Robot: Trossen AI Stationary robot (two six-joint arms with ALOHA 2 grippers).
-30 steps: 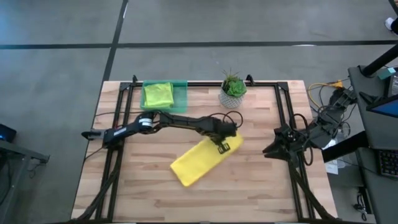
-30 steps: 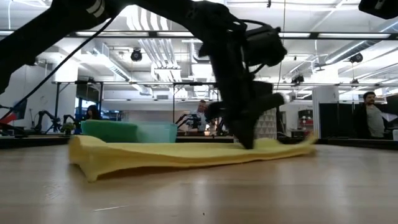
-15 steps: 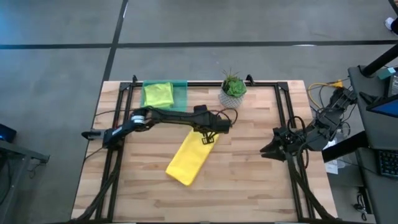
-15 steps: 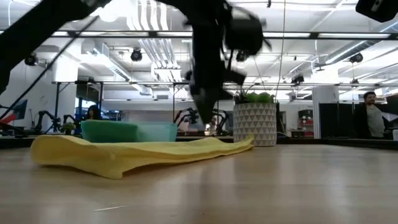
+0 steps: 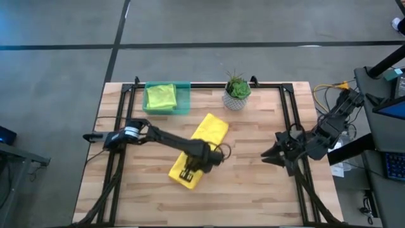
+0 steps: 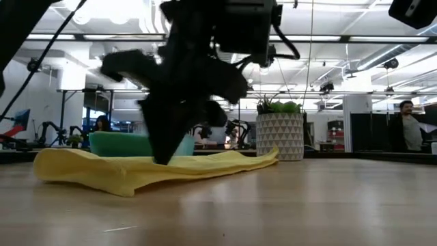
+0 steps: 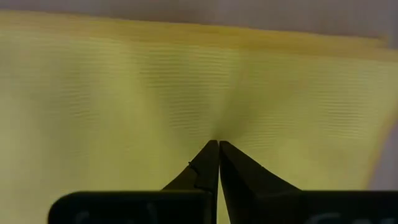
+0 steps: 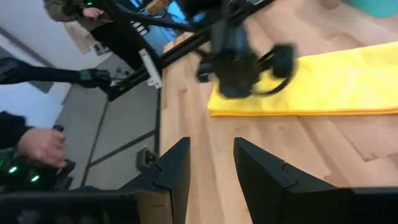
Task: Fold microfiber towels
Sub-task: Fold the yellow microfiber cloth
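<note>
You had the left tool (image 5: pixel 186 175) closed, pressing the yellow towel (image 5: pixel 201 147) on the worktop (image 5: pixel 253 190); right tool (image 5: pixel 269 154) parted, empty; next fold needs a gripped edge

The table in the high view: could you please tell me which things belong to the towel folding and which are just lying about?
Belongs to the job:
- yellow towel
- left gripper, shut, on the yellow towel

Lying about:
- green plastic tray
- lime green towel in the tray
- potted plant

a yellow microfiber towel (image 5: pixel 201 149) lies folded in a long flat strip on the wood, its near end under the left arm's closed fingertips (image 7: pixel 213 163); a lime green towel (image 5: pixel 160 96) sits bunched well beyond them.
</note>
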